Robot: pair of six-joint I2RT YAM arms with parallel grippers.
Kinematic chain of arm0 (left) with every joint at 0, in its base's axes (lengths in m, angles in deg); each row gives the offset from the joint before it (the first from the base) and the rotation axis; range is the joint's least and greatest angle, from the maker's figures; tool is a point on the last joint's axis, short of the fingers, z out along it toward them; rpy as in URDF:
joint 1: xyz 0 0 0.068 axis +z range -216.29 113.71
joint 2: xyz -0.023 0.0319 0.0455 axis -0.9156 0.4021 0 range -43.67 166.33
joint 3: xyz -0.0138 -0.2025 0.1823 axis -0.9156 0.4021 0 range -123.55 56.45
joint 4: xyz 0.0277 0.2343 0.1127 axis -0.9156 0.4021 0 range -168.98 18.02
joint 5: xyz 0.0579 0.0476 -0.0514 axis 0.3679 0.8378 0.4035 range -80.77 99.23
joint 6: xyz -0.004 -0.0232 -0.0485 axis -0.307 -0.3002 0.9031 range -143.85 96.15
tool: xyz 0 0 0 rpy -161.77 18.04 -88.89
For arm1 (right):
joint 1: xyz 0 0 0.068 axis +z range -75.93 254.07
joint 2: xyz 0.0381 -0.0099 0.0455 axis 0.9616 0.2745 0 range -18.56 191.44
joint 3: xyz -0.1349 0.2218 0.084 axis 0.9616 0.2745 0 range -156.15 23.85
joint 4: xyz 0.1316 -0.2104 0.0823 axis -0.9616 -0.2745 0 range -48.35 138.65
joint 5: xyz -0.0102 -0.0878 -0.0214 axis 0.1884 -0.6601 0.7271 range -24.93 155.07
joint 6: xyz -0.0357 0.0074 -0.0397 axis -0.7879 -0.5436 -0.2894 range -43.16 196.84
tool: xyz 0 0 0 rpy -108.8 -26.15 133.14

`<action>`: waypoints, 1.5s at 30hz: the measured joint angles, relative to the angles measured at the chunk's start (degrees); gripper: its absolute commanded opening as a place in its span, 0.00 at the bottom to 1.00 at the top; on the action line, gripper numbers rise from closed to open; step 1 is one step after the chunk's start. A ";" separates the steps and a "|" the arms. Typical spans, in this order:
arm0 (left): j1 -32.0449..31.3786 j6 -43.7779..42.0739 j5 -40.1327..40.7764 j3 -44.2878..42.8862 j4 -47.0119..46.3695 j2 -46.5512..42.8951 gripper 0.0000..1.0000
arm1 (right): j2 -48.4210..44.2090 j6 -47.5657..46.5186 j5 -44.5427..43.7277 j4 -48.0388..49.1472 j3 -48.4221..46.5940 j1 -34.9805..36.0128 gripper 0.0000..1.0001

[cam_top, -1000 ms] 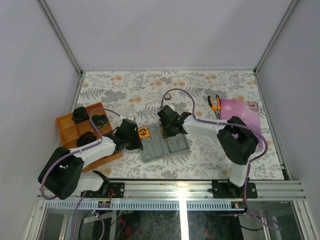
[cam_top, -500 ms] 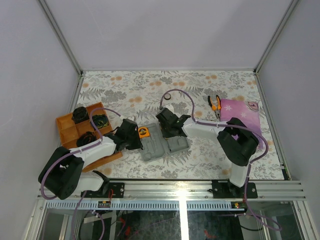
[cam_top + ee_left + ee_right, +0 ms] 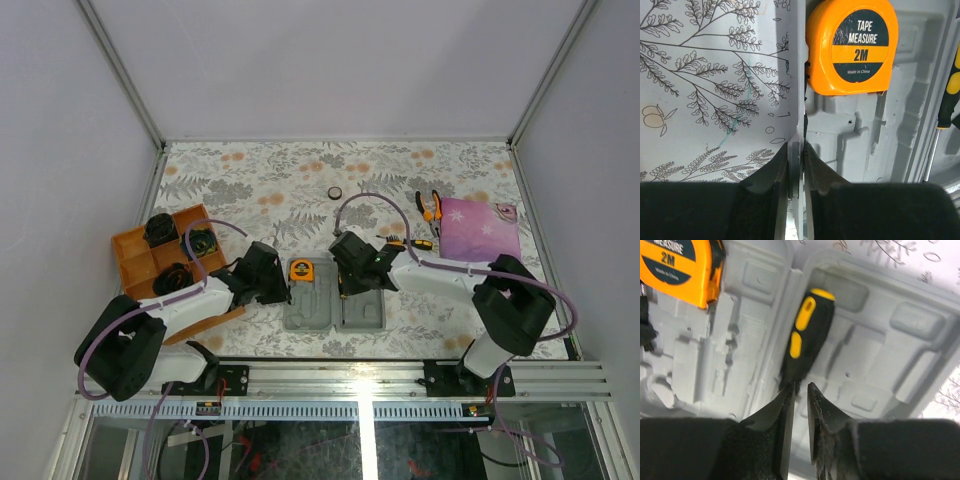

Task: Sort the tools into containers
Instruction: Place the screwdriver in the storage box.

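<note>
The grey tool case (image 3: 365, 318) lies open near the front edge, with its moulded recesses (image 3: 890, 355) showing. An orange tape measure (image 3: 300, 270) (image 3: 850, 47) sits at the far end of its left half. The black-and-yellow screwdriver (image 3: 807, 335) (image 3: 342, 300) lies along the case's middle ridge. My right gripper (image 3: 800, 387) (image 3: 347, 283) stands over the narrow end of the handle, its jaws slightly apart and pinching nothing that I can see. My left gripper (image 3: 796, 150) (image 3: 284, 288) is shut on the case's left rim (image 3: 799, 100). Pliers (image 3: 430, 207), a bit set (image 3: 405, 243) and a tape ring (image 3: 335, 192) lie on the table.
An orange divided tray (image 3: 132, 255) holding black items stands at the left, close to my left forearm. A purple star-patterned cloth (image 3: 480, 228) lies at the right, just beyond the pliers. Metal frame posts border the table on both sides.
My right arm swung nearer and higher over the case, uncovering the tape ring and bit set. The case turned square to the front edge. The right jaws parted slightly and the left jaws tightened.
</note>
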 measured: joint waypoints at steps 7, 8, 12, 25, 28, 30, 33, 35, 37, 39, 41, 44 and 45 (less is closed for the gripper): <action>0.00 -0.02 0.04 0.22 -0.04 -0.26 0.13 | -9.53 -0.70 -0.79 -0.76 5.14 -0.04 0.39; 0.00 -0.02 0.04 0.26 -0.09 -0.31 0.13 | -10.60 -1.27 -0.81 -0.74 5.55 -0.04 0.41; 0.00 -0.02 0.07 0.35 -0.09 -0.42 0.13 | -12.41 -5.35 -0.02 -0.31 6.27 -0.11 0.46; 0.00 -0.02 0.04 0.35 -0.09 -0.42 0.13 | -7.76 -15.89 4.66 4.37 7.52 -0.11 0.57; 0.00 -0.04 0.04 0.35 -0.09 -0.42 0.13 | -6.32 -17.44 5.33 5.22 7.52 -0.11 0.55; 0.00 -0.04 0.04 0.35 -0.11 -0.42 0.13 | -5.20 -18.03 5.38 5.44 7.52 -0.11 0.53; 0.00 -0.04 0.02 0.35 -0.07 -0.42 0.13 | -4.44 -18.36 5.27 5.66 7.21 -0.17 0.51; 0.00 -0.07 0.02 0.35 -0.07 -0.42 0.13 | -4.07 -18.34 5.27 5.70 6.95 -0.22 0.50; 0.00 -0.07 0.04 0.35 -0.04 -0.42 0.13 | -3.85 -18.27 5.27 5.73 6.71 -0.22 0.49; 0.00 -0.09 0.04 0.35 -0.02 -0.42 0.13 | -3.74 -18.01 5.27 5.70 6.64 -0.22 0.49; 0.00 -0.09 0.04 0.35 -0.02 -0.42 0.13 | -3.61 -17.38 5.27 5.73 6.60 -0.22 0.48; 0.00 -0.20 0.02 0.35 0.00 -0.42 0.13 | -3.41 -15.89 5.27 5.81 6.56 -0.24 0.44; 0.02 -0.28 0.02 0.35 0.00 -0.42 0.13 | -3.32 -15.17 5.29 5.92 6.56 -0.26 0.41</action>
